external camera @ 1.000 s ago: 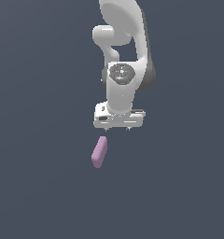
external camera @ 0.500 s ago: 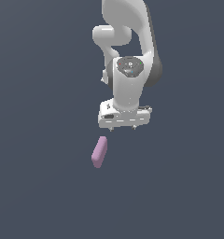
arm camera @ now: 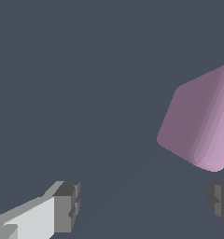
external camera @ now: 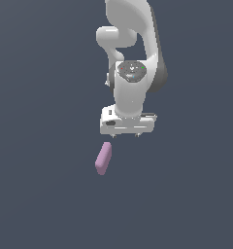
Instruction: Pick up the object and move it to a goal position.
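Pale pink-purple capsule-like matte block with rounded ends (external camera: 103, 158), the thing to be carried to the goal, lies flat and alone on the plain dark grey table (external camera: 41, 194). In the exterior view it sits just below the arm's hand and a little toward that view's left, its long axis tilted slightly off vertical in the picture. Nothing touches it.

The white Franka arm (external camera: 133, 73) hangs over the table with its wrist pointing down, so the pincer (external camera: 124, 135) faces the surface, a sensible posture for a top-down pick. The pincer is spread and holds nothing: the wrist view shows two grey fingertips (arm camera: 67, 205) well apart with bare table between them. The block (arm camera: 202, 126) appears off to one side of that gap and not between the tips, so the hand is not yet centred over it.

By my judgement the step in hand is the approach. The next move likely calls for shifting the hand sideways until the block lies between the fingers, turning the wrist so the jaws close across the block's narrow width instead of along its length, then descending. The rounded ends could let it slip if gripped lengthwise. No goal marker is visible in either view.
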{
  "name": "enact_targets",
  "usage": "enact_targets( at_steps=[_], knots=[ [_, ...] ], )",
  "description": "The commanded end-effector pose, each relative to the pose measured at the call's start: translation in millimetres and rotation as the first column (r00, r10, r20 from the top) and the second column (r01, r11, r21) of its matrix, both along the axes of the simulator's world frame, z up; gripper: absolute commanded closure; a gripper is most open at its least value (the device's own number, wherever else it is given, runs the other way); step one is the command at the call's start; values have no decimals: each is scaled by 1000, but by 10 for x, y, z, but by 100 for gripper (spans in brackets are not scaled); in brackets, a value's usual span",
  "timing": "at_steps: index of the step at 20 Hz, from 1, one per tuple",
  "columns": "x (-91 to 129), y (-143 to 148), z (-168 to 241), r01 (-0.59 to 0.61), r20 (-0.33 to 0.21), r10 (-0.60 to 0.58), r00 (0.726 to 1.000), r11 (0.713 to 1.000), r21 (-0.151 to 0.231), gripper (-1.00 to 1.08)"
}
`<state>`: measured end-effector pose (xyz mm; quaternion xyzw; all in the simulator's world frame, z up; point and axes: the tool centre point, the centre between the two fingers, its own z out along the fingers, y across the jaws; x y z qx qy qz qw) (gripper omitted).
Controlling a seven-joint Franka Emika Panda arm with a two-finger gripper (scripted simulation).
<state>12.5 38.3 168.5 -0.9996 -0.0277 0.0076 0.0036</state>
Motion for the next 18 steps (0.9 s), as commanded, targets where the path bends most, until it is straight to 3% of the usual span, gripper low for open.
enact_targets(
  at_steps=[1, 11, 18],
  knots=[
    [64, -96, -23, 40, 1, -40, 999, 999, 0, -92],
    [433, -710, -170, 284, 10, -284, 959, 959, -4, -92],
    [537, -928, -224, 362, 15, -362, 932, 932, -7, -92]
  ],
)
